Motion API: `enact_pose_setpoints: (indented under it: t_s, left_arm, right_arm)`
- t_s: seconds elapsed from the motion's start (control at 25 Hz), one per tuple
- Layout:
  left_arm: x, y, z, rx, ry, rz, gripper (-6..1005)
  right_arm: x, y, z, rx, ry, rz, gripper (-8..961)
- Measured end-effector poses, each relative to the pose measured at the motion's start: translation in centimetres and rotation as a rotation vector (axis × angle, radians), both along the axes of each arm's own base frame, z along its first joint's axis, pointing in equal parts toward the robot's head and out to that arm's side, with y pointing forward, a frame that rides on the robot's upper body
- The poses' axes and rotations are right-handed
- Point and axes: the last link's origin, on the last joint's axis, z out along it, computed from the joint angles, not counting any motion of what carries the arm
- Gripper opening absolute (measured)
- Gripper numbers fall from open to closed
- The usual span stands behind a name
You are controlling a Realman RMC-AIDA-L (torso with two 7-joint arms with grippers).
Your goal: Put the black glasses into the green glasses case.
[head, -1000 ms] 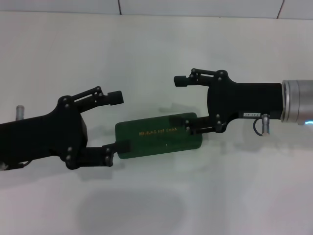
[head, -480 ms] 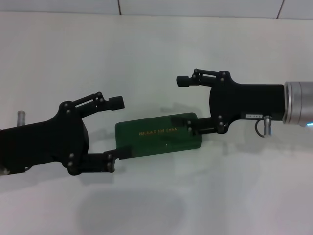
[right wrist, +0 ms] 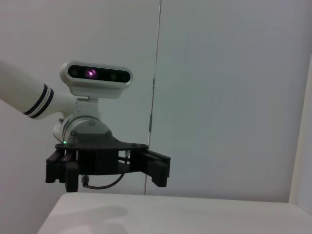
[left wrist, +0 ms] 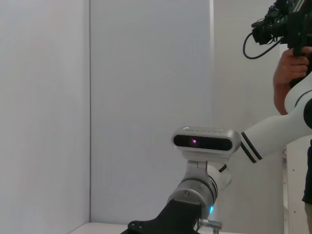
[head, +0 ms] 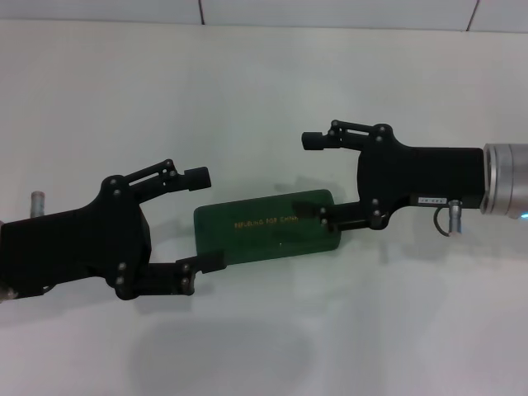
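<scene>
Here the green glasses case [head: 268,228] lies shut on the table [head: 264,99], the wide-open left gripper [head: 205,219] and right gripper [head: 313,176] at its two ends; black glasses unseen, both should clear it without nudging.

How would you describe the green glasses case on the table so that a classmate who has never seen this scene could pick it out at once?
Start from the white table and find the two black grippers reaching in from either side. Between the left gripper and the right gripper, both open, lies the green glasses case, closed and flat. It is the only green thing, a rounded rectangle with small gold lettering.
</scene>
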Motion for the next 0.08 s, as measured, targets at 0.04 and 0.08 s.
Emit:
enact_pose_setpoints:
  t_s: [0.04, 0.08]
  left_arm:
    - [0.01, 0.0, -0.02, 0.0, -0.001, 0.0, 895]
    - [0.02, -0.01, -0.04, 0.0, -0.002, 0.001, 895]
  right_arm:
    - [0.0, 0.0, 0.0, 0.0, 0.001, -0.001, 840]
    - [0.01, 0.0, -0.01, 0.001, 0.001, -0.001, 840]
